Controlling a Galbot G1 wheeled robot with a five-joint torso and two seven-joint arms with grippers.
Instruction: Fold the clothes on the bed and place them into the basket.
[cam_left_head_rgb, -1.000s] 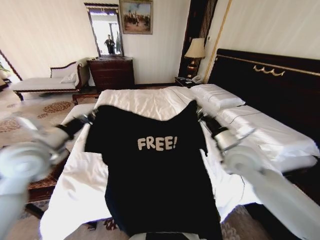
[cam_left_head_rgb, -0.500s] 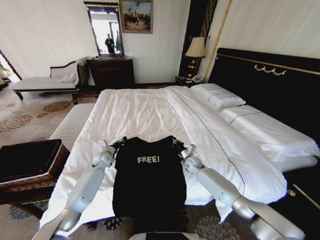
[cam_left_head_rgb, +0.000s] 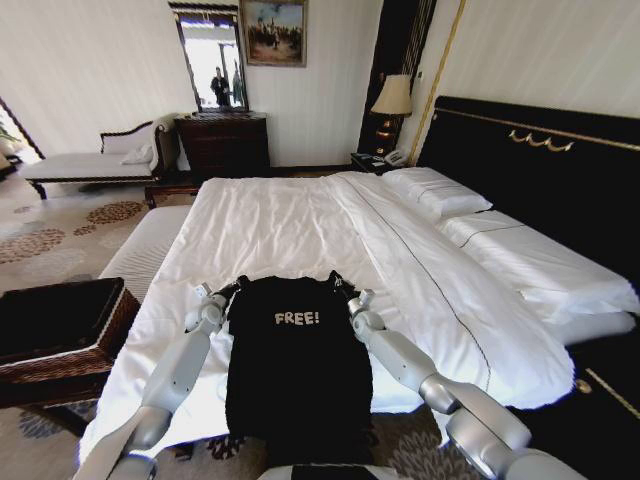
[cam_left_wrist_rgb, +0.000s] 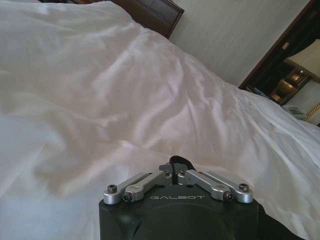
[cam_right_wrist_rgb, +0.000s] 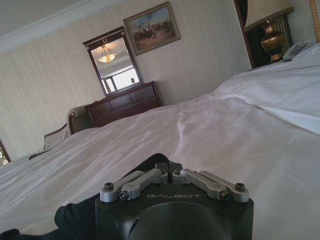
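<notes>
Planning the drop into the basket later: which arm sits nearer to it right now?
Left. The basket stands off the bed's left side, beside the left gripper. The right gripper is across the T-shirt. Both are shut on its shoulders, so likely neither is free yet.

My left gripper (cam_left_wrist_rgb: 176, 168) has bare brushed-metal linkage bars with dark screw heads, on a matt black plastic housing, and its tips are pinched on black cloth. My right gripper (cam_right_wrist_rgb: 166, 167) is built the same, also closed on matt black fabric. The T-shirt (cam_left_head_rgb: 297, 360), lower centre of the head view, is soft, dull black cloth with flat white print. The bed (cam_left_head_rgb: 290, 225) beneath is white cotton-like duvet, smooth with gentle creases; its headboard at upper right is glossy black with shiny gold trim. The basket (cam_left_head_rgb: 62, 345) at lower left is rough brown woven wicker with dark lining.
</notes>
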